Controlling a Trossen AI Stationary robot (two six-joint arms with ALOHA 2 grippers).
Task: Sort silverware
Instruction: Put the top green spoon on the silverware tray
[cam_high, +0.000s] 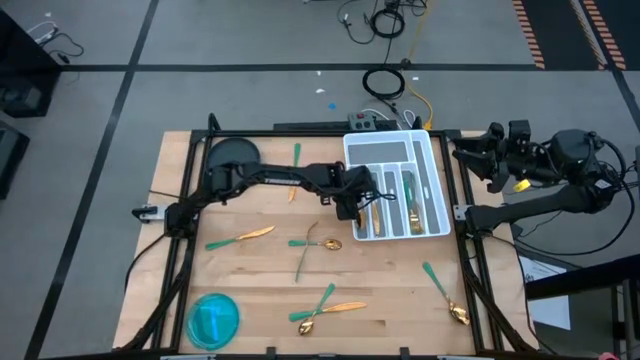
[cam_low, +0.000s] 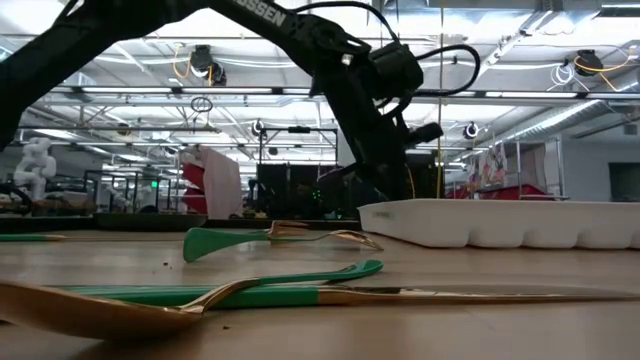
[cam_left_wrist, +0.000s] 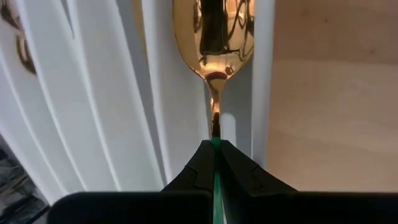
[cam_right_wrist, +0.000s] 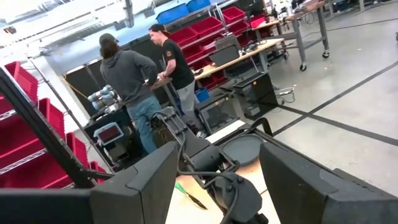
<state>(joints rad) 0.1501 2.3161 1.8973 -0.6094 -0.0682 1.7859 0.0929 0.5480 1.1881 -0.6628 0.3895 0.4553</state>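
Observation:
My left gripper (cam_high: 352, 205) hangs over the left side of the white compartment tray (cam_high: 385, 137), shut on a gold spoon (cam_left_wrist: 214, 31) with a teal handle. The spoon's bowl points down into the tray's outermost compartment, next to the bare wood. Several more pieces of silverware lie in the tray's compartments (cam_high: 410, 200). Others lie flat on the table: a knife (cam_high: 240, 236), a crossed pair (cam_high: 315, 245), another pair (cam_high: 325, 308) and a spoon (cam_high: 445, 295). My right gripper (cam_high: 475, 160) waits open off the table's right edge, raised. My left gripper pinches the spoon's slim teal handle (cam_left_wrist: 216, 144) between its two fingertips, where the teal meets the gold neck. The fingers slant steeply down from the table's left and lie along the spoon. The spoon hangs bowl-first below them; whether the bowl touches the tray floor I cannot tell.
A blue round bowl (cam_high: 213, 318) stands at the near left corner. One more piece of silverware (cam_high: 296, 165) lies by the far edge, under the left arm. A grey box with buttons (cam_high: 362, 122) sits behind the tray. In the right wrist view, two people stand in the room beyond.

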